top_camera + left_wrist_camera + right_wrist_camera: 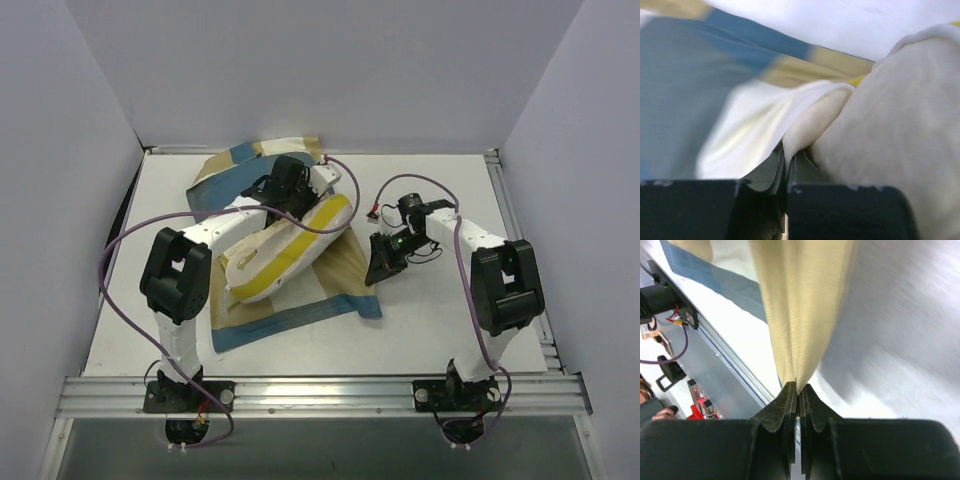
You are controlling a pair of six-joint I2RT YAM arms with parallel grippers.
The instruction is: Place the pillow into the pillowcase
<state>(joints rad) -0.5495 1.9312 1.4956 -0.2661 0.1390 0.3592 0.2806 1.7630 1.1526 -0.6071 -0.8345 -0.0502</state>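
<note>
Beside the pillow (290,248), right gripper (798,390) pinches pillowcase (795,315) (tan).

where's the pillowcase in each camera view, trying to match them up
top external: pillowcase spread centre-left under the pillow, right claw pinching its right edge
left wrist: pillowcase fills the upper left, blurred blue and tan; pillow at right
right wrist: pillowcase is the tan fold rising from the shut claw, centre
shared landmark: its blue blocks, visible in all three

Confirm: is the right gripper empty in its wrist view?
No, the right gripper is shut on a tan fold of the pillowcase.
</note>
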